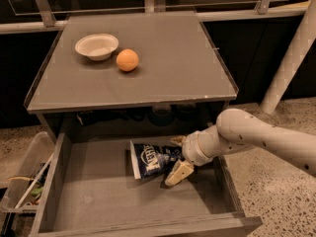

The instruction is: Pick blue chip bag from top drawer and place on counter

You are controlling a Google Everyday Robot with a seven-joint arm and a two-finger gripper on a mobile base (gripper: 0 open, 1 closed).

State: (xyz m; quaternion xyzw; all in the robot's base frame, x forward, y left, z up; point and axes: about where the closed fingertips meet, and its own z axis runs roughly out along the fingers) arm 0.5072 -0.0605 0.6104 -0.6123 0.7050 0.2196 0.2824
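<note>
The blue chip bag (149,159) lies crumpled on the flat bottom of the open top drawer (106,197), right of its middle, white edge to the left. My gripper (177,157) reaches in from the right, down inside the drawer. Its fingers are open and straddle the bag's right end, one pale fingertip (178,173) on the near side and the other on the far side. The bag rests on the drawer floor. The counter (168,58) is the grey top directly above and behind the drawer.
A white bowl (97,46) and an orange (127,60) sit on the counter's left part. A clear plastic bin (23,177) with odds and ends stands left of the drawer. A white post (291,53) leans at the right.
</note>
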